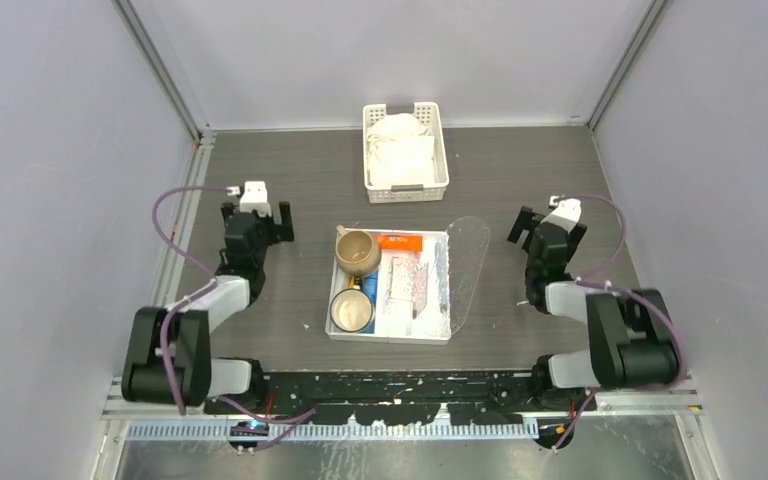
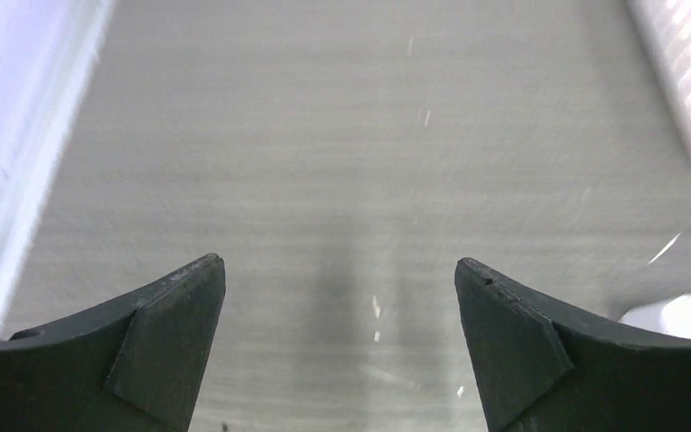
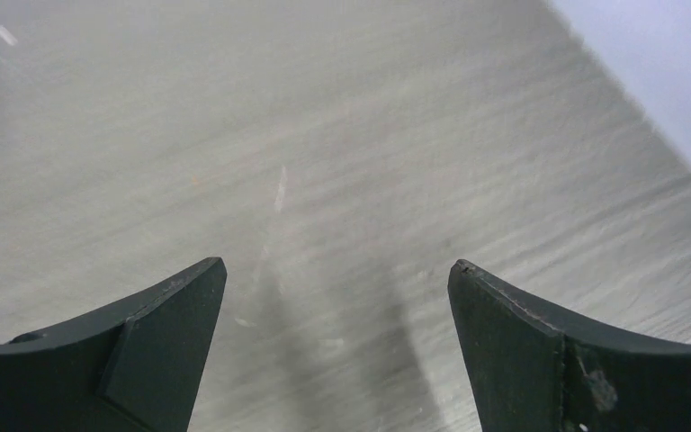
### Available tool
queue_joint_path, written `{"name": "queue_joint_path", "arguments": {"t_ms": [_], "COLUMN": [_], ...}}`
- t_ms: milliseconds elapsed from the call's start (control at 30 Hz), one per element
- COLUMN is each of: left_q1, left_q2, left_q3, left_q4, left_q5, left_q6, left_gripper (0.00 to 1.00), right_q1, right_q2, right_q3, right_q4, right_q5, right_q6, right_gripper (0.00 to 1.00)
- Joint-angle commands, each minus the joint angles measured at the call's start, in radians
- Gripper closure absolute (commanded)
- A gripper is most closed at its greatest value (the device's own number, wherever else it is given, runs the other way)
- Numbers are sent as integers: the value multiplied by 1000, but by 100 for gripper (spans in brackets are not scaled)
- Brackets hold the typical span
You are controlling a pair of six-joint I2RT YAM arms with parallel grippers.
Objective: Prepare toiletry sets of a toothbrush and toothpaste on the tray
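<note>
- Overhead view: my left gripper [image 1: 257, 217] hangs over bare dark wood-grain table [image 1: 290, 180], left of the white compartmented plastic tray [image 1: 390, 334]. My right gripper [image 1: 549, 228] hangs over the table on the other side.
- Left wrist view: my two black fingers [image 2: 166, 333] stand wide apart with only table between them. It's released and holds nothing.
- Right wrist view: same story, the jaws are spread and empty over bare table. The pale lilac wall [image 3: 675, 72] shows at the upper right.
- Only the overhead view shows the goods in full. The orange squeeze tube of toothpaste [image 1: 400, 242] lies along the back of the white tray, beside two tan mugs [image 1: 357, 250].
- A bit of blue [image 1: 371, 290] shows just right of the mugs, too small to name.
- The clear textured plastic tray [image 1: 468, 265] sits against the white tray's right edge. I can't tell whether it lies flat or tilted.
- The white slotted basket [image 1: 405, 186] with white bundles stands behind, apart from the trays.
- My left wrist camera catches the basket's corner at the upper right and a white rim with a red-orange streak at the lower right.
- My right wrist camera sees none of these things.
</note>
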Motion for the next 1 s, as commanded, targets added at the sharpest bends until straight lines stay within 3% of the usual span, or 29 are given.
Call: {"name": "queue_joint_path", "arguments": {"t_ms": [0,67,100,200,267,300,367,433,500,600,733,800,967], "left_q1": [2,2,-1,-9,-9,-9,-9,-10,-6,17,89,106,103], "left_q2": [-208,-275,-303,-339,-318,-284,-227,-156,-76,36,209,240,249], "left_q3": [153,182,202,259,321,383,494,566,636,707,761,750,781], "left_q4": [-243,-268,-284,-304,-345,-382,-477,-526,-535,-506,-312,-247,-397], "left_q5": [49,72,66,-6,19,85,219,341,419,556,820,842,776], "left_q6": [6,-42,-90,-289,-338,-337,-344,-338,-339,-387,-573,-614,-532], "left_gripper": [0,0,0,0,0,0,0,0,0,0,0,0,0], "right_q1": [-2,-2,-2,-1,-2,-3,-3,-9,-8,32,84,114,180], "right_q2": [-288,-347,-353,-265,-157,-88,6,136,284,505,649,713,848], "right_q3": [136,249,321,588,721,774,858,951,1128,1408,1632,1719,1876], "right_q4": [-260,-413,-575,-868,-904,-884,-822,-804,-944,-1201,-1344,-1398,-1480], "right_q5": [-40,-9,17,-144,-344,-512,-686,-760,-812,-737,-654,-611,-564], "right_q6": [34,147,230,331,371,397,442,483,461,363,280,236,164], "right_gripper": [0,0,0,0,0,0,0,0,0,0,0,0,0]}}
